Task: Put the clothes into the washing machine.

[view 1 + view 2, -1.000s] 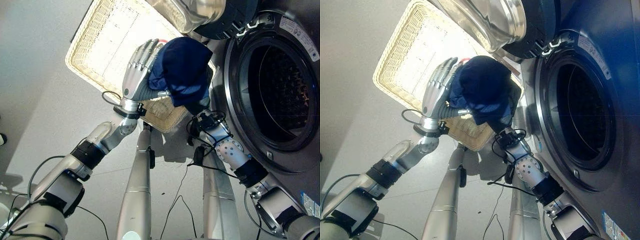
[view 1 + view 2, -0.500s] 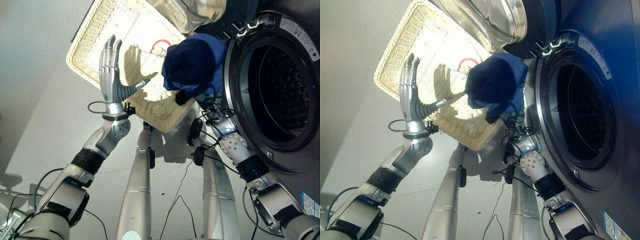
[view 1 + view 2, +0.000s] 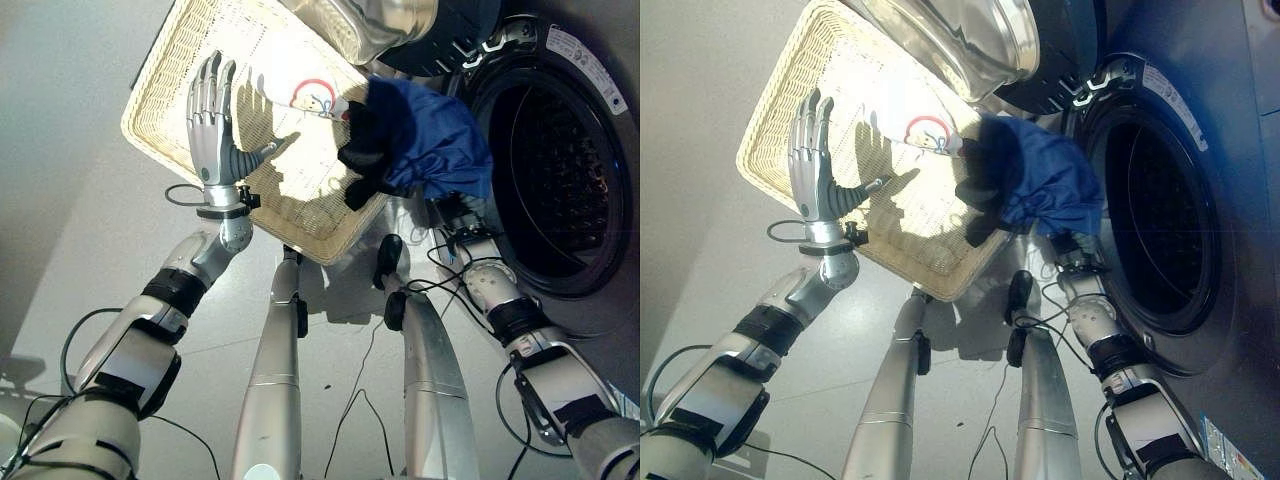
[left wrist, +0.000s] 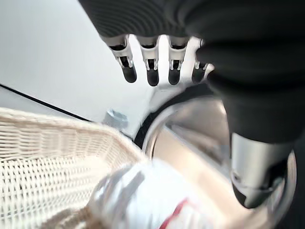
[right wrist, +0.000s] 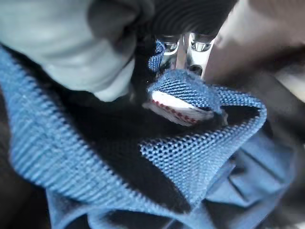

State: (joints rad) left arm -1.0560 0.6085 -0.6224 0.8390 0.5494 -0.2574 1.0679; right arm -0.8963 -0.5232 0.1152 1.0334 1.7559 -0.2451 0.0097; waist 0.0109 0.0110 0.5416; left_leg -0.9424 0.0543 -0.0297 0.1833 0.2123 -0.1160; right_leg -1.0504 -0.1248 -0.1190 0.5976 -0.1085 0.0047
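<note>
Holding a bunched blue garment (image 3: pixel 430 150) up between the wicker basket (image 3: pixel 165 75) and the washing machine's round opening (image 3: pixel 560 170), the robot's right hand (image 5: pixel 183 47) is mostly buried in the cloth; in the right wrist view its fingers (image 5: pixel 200 45) curl down into the blue mesh fabric and pinch a fold of it, so the hand is closed on the garment. The garment hangs just at the 9 o'clock edge of the drum opening, overlapping the basket's corner nearest the machine, with a separate black item lying beside it at the basket's edge. The left hand (image 3: pixel 212 130) stands over the basket's 9 o'clock side, fingers straight and spread wide with the thumb out to the side, holding nothing; in the left wrist view its dark fingertips (image 4: pixel 151 76) point away over the pale floor (image 3: pixel 70 180). Inside the basket, at about 1 o'clock from the left hand, lies a white item with a red ring marking (image 3: pixel 312 95), apart from the blue garment. The machine's open door (image 3: pixel 375 25), with its shiny metal rim, sits at 12 o'clock above the basket. The basket rests on the floor beside the machine.
</note>
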